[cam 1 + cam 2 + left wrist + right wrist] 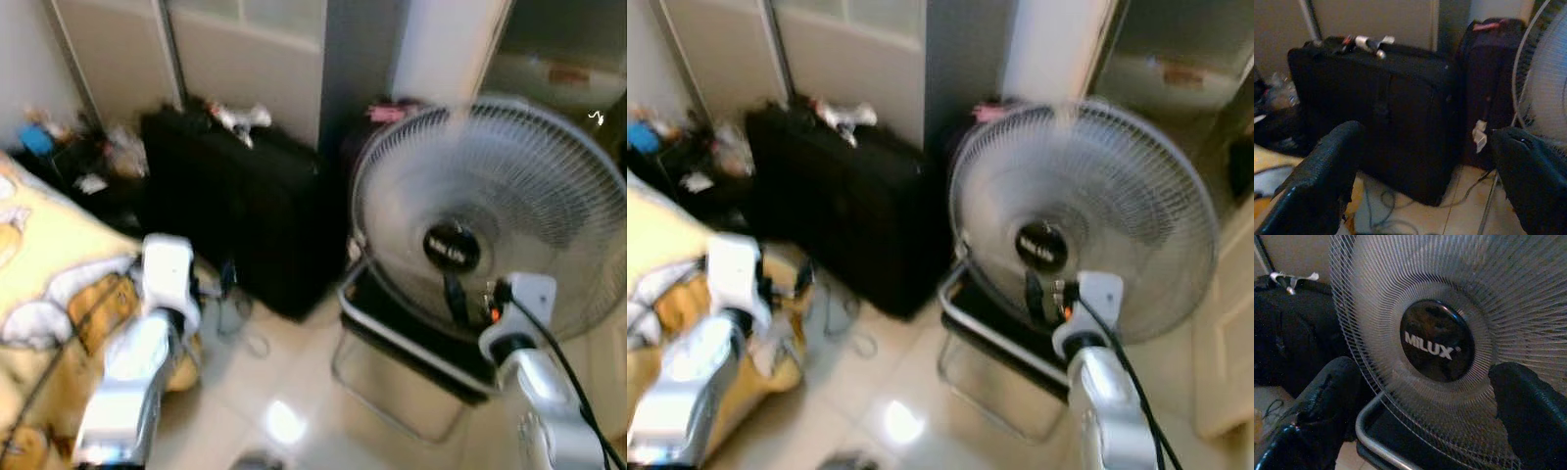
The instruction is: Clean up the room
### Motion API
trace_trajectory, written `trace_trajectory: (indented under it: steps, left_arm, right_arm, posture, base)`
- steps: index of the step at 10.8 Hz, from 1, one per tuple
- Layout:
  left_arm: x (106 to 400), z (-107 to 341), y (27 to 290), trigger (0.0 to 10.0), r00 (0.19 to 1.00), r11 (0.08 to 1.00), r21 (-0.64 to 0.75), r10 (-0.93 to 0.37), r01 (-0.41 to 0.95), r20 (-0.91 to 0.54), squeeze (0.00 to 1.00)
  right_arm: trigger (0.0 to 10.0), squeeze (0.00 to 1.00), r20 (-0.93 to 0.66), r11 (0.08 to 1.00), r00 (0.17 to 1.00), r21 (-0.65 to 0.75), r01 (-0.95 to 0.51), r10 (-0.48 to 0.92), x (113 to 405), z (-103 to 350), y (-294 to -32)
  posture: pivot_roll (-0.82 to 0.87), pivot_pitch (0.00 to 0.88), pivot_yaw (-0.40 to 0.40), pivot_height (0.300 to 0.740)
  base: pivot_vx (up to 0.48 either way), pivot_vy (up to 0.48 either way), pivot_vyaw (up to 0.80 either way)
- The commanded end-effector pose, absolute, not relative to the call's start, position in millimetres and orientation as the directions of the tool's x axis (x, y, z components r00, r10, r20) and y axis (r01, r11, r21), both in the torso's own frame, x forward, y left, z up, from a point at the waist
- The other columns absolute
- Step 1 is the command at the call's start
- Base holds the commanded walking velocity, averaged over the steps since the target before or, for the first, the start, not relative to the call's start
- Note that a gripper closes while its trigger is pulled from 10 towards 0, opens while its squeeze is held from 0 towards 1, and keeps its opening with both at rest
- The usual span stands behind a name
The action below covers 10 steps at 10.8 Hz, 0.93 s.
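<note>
A white Milux fan [480, 196] stands on the right, its black hub [1436, 340] straight ahead of my right gripper [1425, 382]. That gripper is open and holds nothing, a little short of the grille. A black suitcase [235, 215] stands against the cupboard doors, with small white and red items [1365, 44] on top. My left gripper [1425, 152] is open and empty, facing the suitcase from some distance. A second dark bag [1488, 83] with a pink tag stands between the suitcase and the fan.
A bed with a yellow printed blanket [49, 264] lies at my left. Small clutter [69, 147] is piled in the far left corner. Cables [240, 328] lie on the tiled floor by the suitcase. A metal-framed stand [392, 387] sits under the fan.
</note>
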<state>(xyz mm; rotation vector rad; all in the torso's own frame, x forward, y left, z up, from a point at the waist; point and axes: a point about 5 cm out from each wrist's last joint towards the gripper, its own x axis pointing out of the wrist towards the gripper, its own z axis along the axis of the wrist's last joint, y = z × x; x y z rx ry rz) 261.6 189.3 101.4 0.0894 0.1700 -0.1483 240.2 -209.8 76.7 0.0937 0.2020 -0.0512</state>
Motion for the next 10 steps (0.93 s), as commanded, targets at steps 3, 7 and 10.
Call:
trace_trajectory:
  steps: [3, 7, 10]
  left_arm:
    - [263.8, 99.4, 184.7, 10.0, 0.963, 0.982, 0.088, -0.143, 0.167, -0.229, 0.00]
    - [265.4, 113.8, 179.8, 10.0, 0.975, 0.982, 0.060, -0.171, 0.181, -0.141, 0.00]
    - [251.0, 101.3, 194.0, 10.0, 0.966, 0.981, 0.085, -0.154, 0.174, -0.207, 0.00]
  right_arm:
    - [10.0, 1.00, -0.217, 0.995, 0.975, 0.080, 0.061, -0.042, 240.1, 72.2, -207.5]
    - [10.0, 1.00, -0.259, 0.996, 0.965, 0.073, 0.058, -0.037, 237.0, 65.4, -195.4]
    - [10.0, 0.00, -0.165, 0.985, 0.985, 0.156, 0.069, -0.043, 233.7, 70.4, -204.9]
  posture:
    - [-0.02, 0.000, -0.011, 0.740]
    - [-0.02, 0.000, -0.042, 0.740]
    - [-0.03, 0.000, -0.053, 0.740]
  base:
    - [0.000, 0.000, 0.80]
    - [0.000, 0.000, 0.55]
    - [0.000, 0.339, 0.00]
